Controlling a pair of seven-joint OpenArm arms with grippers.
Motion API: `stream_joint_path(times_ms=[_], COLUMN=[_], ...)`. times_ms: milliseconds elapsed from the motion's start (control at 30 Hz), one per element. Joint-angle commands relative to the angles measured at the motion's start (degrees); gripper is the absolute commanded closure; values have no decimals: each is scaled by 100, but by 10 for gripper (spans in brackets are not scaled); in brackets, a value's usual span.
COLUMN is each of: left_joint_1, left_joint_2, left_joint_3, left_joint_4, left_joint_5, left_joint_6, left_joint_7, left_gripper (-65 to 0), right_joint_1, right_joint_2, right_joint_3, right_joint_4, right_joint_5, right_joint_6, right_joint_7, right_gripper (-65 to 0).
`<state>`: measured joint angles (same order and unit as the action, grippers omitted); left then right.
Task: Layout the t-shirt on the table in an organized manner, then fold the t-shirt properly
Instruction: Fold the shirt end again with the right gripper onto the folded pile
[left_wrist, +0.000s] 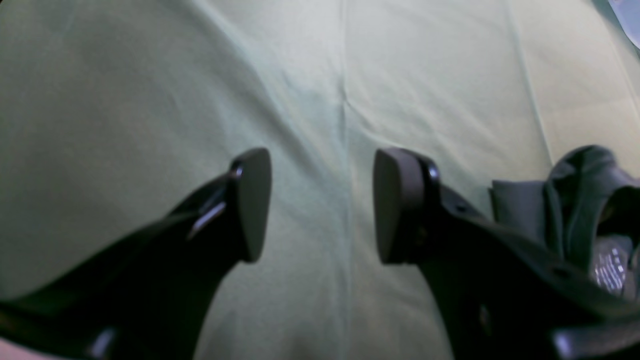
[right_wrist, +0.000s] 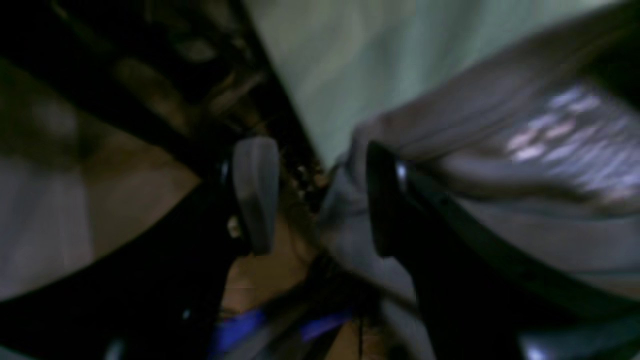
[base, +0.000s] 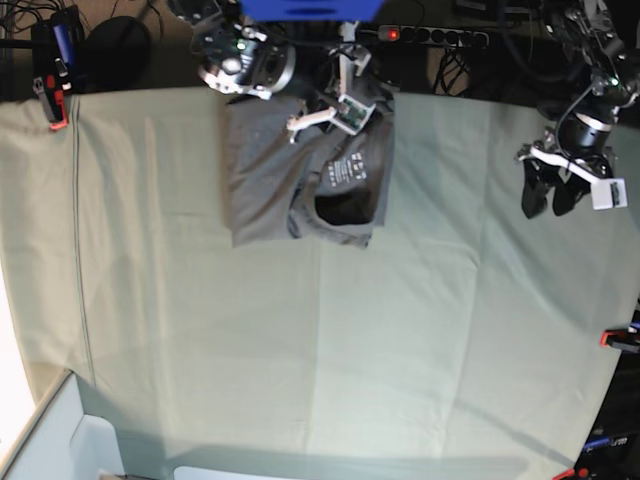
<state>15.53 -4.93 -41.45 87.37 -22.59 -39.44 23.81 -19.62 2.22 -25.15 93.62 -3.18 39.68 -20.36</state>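
in the left wrist view the left end effector (left_wrist: 322, 205) hangs open and empty above bare pale green desk (left_wrist: 150, 100) cloth, with the t-shirt (left_wrist: 575, 200) bunched at lower right. in the right wrist view the right end effector (right_wrist: 322, 195) gapes open at the shirt's edge by the desk rim, holding nothing. in the base view the shirt lies partly folded at top centre, likely mid-fold; cables and a power strip (base: 430, 36) crowd the dark background.

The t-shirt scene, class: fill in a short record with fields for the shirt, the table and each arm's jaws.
t-shirt: dark grey, bunched near the table's far edge, collar label showing
table: pale green cloth, faint creases
left gripper: jaws open, empty, apart from the shirt, above bare cloth
right gripper: jaws open, at the shirt's far edge; no grip visible
fold: partly done
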Motion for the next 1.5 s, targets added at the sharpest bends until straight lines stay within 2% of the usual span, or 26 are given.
stream_joint_path(times_ms=[0,233,400,500,700,1000,1167,1467], left_joint_1=[-19,-1,-1,8,25,-19,-10,-28], left_joint_2=[-65,-65,-65,-65,-74,-74,-74,-65], left_joint_3=[-9,-9,-9,-17,-35,-9,-9,0], left_joint_4=[85,102,111,111,111,102,93,58], left_joint_5=[-110,-110,-110,-84,-58,-58,-58,-58], left_joint_6=[-56,-56,-56,-56,-56,-56,-56,-56], left_joint_7=[-144,-144,-144,-144,-144,-144,-144,-144], left_gripper=[-324,-324,-324,-324,-324,-324,-324,-324], right_joint_1=[-12,269,937,1439,1931,2344,2731,2898], right_joint_2=[-50,-68,-578,-710,-798,-1079,-1122,-1122], right_joint_3=[84,611,1499,1719,1693,805,743,778], right_joint_4=[286,787,435,-136,-1455,-2562,-3292,-3204], right_joint_5=[120,120,120,103,94,103,120,120], right_joint_6=[32,32,32,32,32,32,32,32], right_joint_7=[159,141,133,133,150,168,177,177], right_gripper=[-292,-292,-291,-291,-291,-294,-294,-294])
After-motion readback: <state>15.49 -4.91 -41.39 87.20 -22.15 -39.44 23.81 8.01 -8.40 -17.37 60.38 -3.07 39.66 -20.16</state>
